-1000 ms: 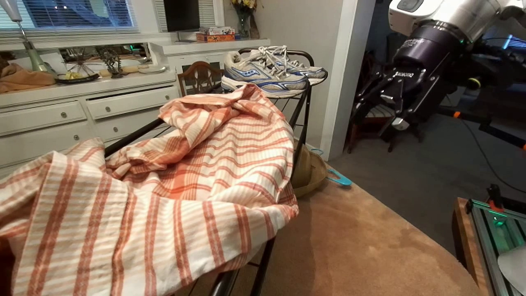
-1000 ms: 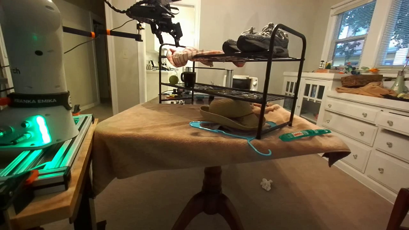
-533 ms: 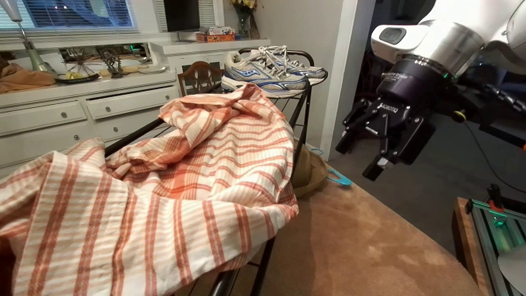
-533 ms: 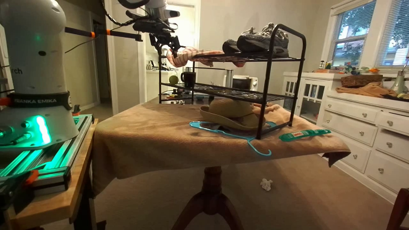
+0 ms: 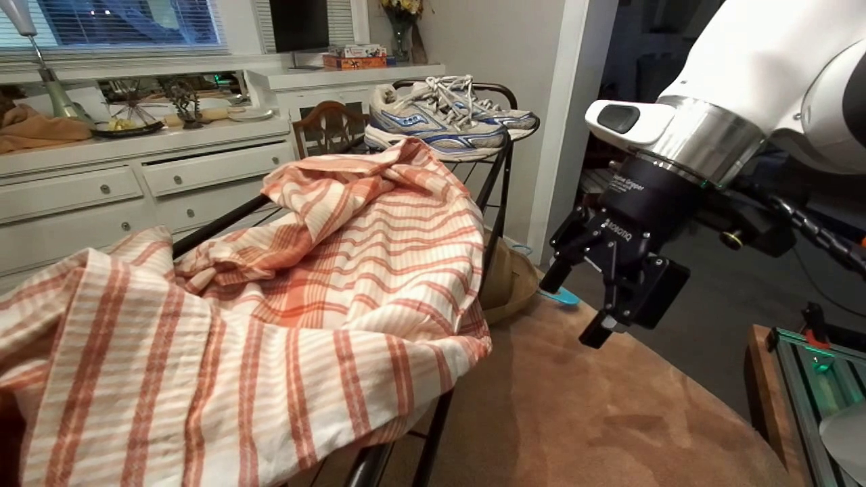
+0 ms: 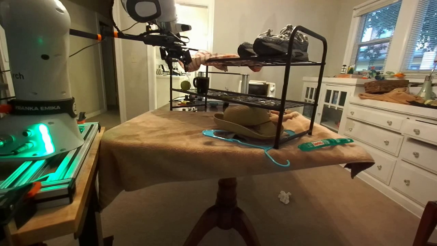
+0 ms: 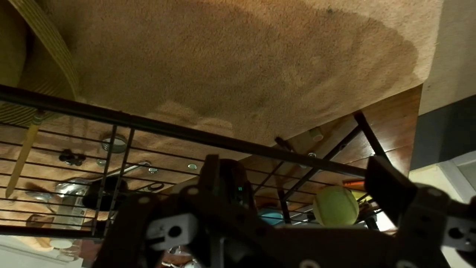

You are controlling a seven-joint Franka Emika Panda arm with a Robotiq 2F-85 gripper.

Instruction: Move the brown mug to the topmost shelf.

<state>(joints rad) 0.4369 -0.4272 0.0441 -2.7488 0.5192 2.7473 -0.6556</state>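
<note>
I'm holding my hand point(image 5: 573, 311) wide & empty nr worktop point(image 5: 575, 406) edge; if I'm aiming crooked, I'm maybe tipping brown mug point(image 6: 202, 84) over.

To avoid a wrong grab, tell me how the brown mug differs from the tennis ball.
The brown mug is dark, nearly black; the tennis ball is yellow-green. The mug is cylindrical with a loop handle; the ball is round, without a handle. The mug looks taller than the ball in an exterior view. Both rest on the lower wire shelf.
</note>
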